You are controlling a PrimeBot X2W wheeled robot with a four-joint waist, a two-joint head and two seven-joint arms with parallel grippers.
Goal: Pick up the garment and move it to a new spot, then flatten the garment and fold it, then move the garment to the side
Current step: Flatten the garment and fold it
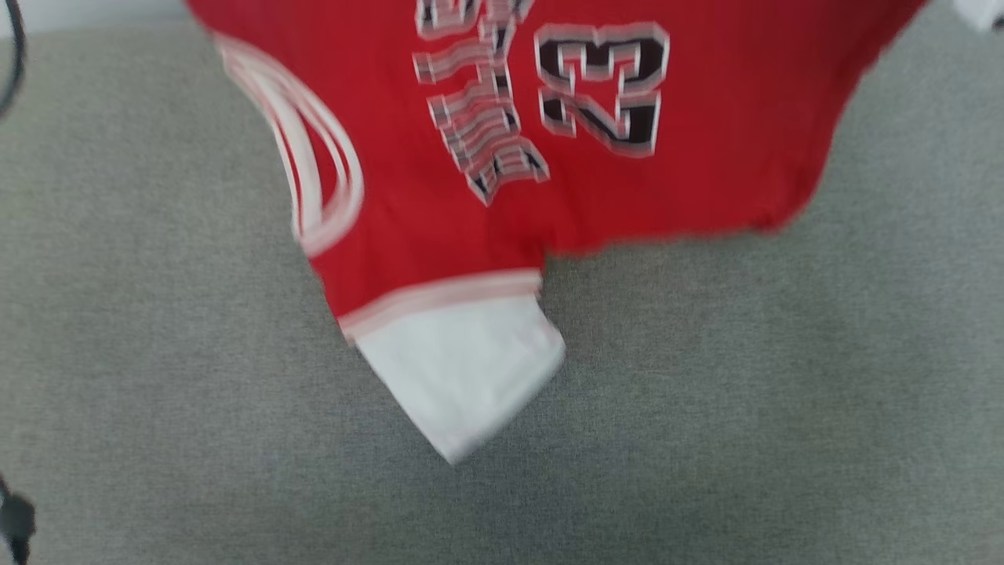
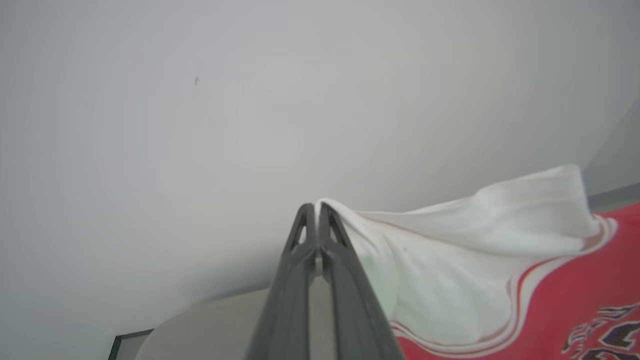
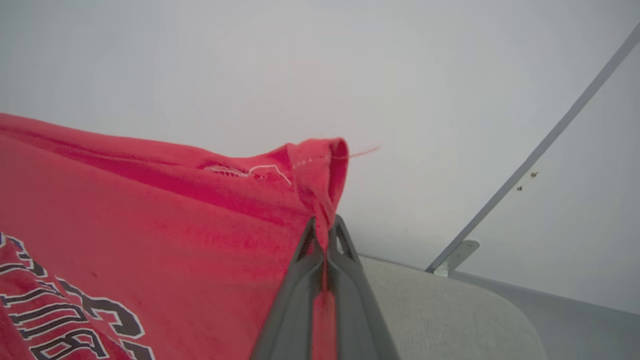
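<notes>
hanging in the air over the far half of the grey table (image 1: 157,377), the garment (image 1: 439,235) is spread between both arms. the left gripper (image 2: 316,209) is pinched tight on a white sleeve (image 2: 450,260), and the right gripper (image 3: 325,225) on a red stitched corner (image 3: 320,160). the cloth looks light and limp and likely sags and swings, so seams and corners seem the surest holds. the other sleeve (image 1: 463,377) dangles lowest.

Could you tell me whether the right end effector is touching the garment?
Touching. The right wrist view shows the right end effector shut on the garment, with a fold of red cloth pinched between its closed jaws.
</notes>
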